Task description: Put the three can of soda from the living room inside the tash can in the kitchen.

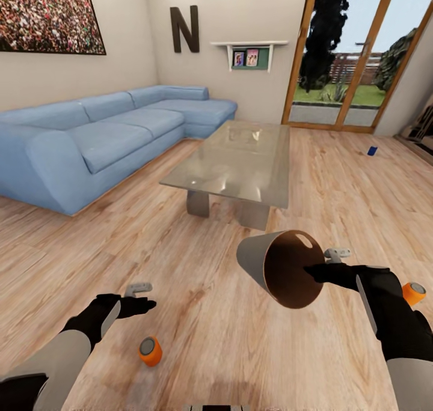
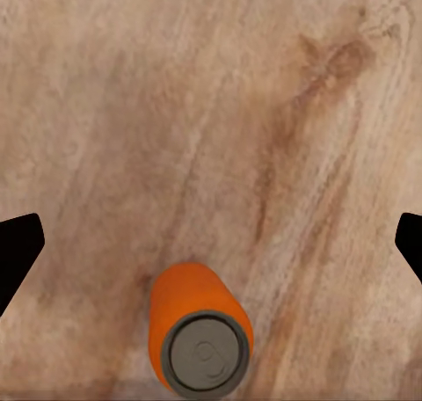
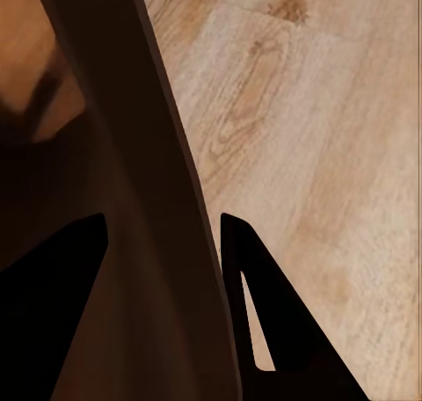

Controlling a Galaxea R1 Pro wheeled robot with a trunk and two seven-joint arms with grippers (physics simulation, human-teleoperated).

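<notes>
An orange can of soda (image 1: 150, 351) with a grey top lies on the wood floor just in front of my left gripper (image 1: 144, 298). In the left wrist view the same can (image 2: 198, 335) sits below the open gripper (image 2: 215, 243), whose black fingertips (image 2: 19, 247) stand far apart. My right gripper (image 1: 319, 268) is shut on the rim of the light-grey trash can (image 1: 258, 256), held tilted with its orange-brown mouth toward me; its wall (image 3: 132, 155) runs between the fingers (image 3: 251, 278). A second orange can (image 1: 414, 292) peeks out behind my right forearm. A dark blue can (image 1: 372, 151) stands far off.
A glass coffee table (image 1: 240, 158) stands ahead in the middle. A blue corner sofa (image 1: 102, 137) lines the left wall. Glass doors (image 1: 343, 56) open to a garden at the back right, with a dark cabinet (image 1: 424, 128) at the right edge. Wood floor surrounds me.
</notes>
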